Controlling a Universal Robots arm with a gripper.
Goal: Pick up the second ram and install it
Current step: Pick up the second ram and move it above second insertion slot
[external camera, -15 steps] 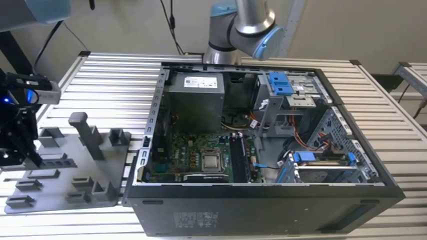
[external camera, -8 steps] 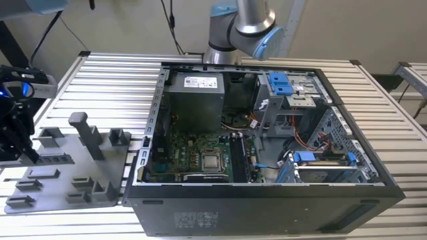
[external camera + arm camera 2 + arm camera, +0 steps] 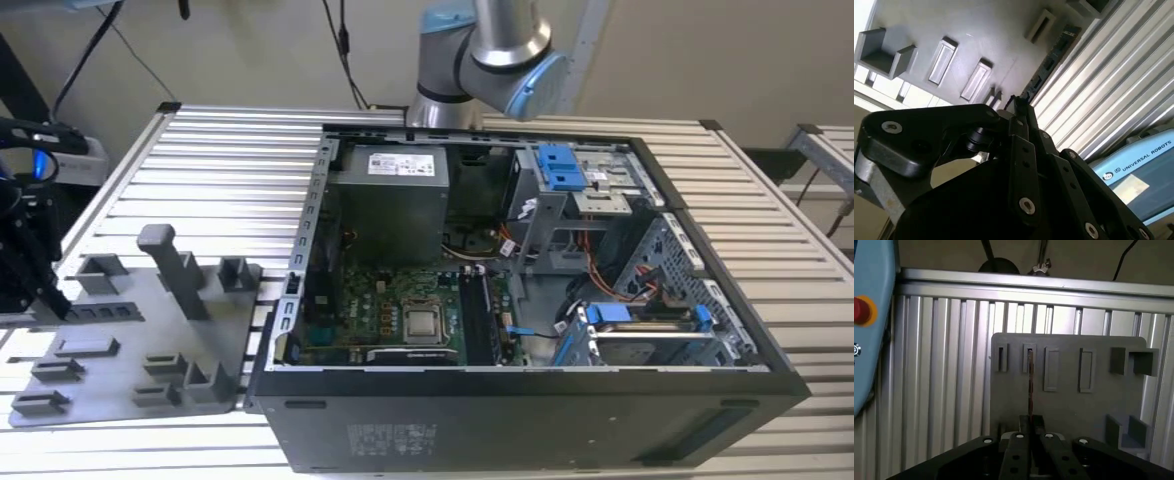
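The second ram [image 3: 1030, 385] shows edge-on as a thin dark strip reaching from my fingertips down to a narrow slot of the grey tray [image 3: 1069, 410]. I cannot tell whether its far end sits in that slot or just above it. In the second wrist view the ram [image 3: 1054, 55] shows dark chips along the tray's [image 3: 979, 30] edge. My gripper [image 3: 1030, 421] is shut on the stick's near end, as the second wrist view also shows at the gripper [image 3: 1015, 102]. In the exterior view the gripper [image 3: 51, 300] hangs over the tray [image 3: 120, 390] at the far left.
An open computer case [image 3: 534, 420] lies on the slatted table [image 3: 227, 170], right of the tray. Inside it are the green motherboard [image 3: 360, 310], long dark slots [image 3: 478, 315], drive cages and cables. Upright holders [image 3: 167, 265] stand on the tray. A blue unit with a red button [image 3: 861, 310] is nearby.
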